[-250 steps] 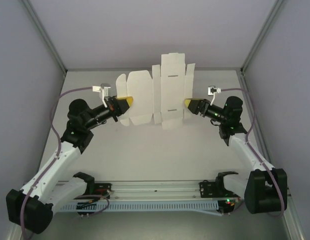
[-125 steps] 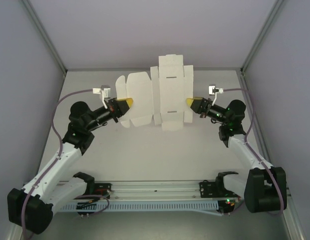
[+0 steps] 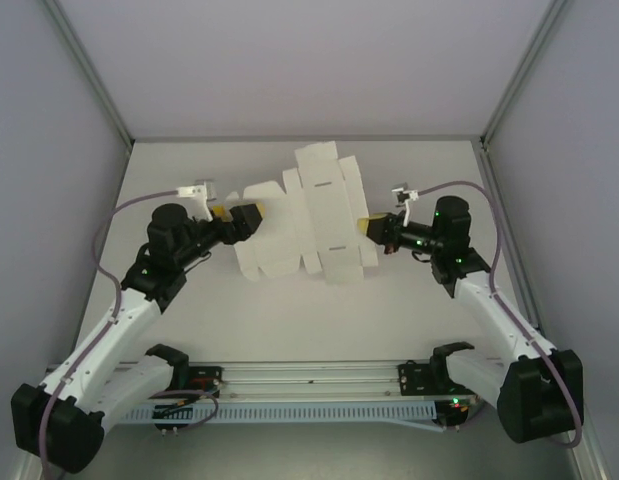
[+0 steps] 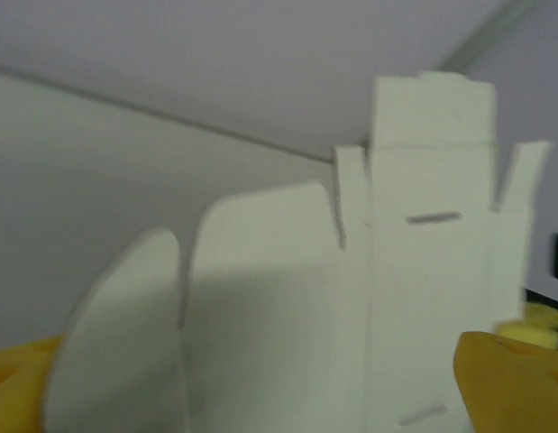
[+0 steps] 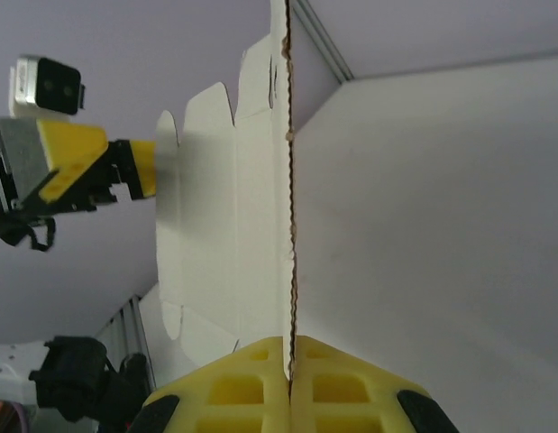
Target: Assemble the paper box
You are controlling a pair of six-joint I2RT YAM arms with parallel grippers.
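Both arms share one build, with white lower links and black joint housings: the left arm ends in a bulky black base block, and so does the right arm. A lilac cable runs along each arm to its wrist. A small white camera bracket sits on each black wrist. The left end effector and the right end effector carry yellow wedge-shaped fingers with moulded rectangular pockets and black patches at the root. Tiny green lights glow on the right wrist.
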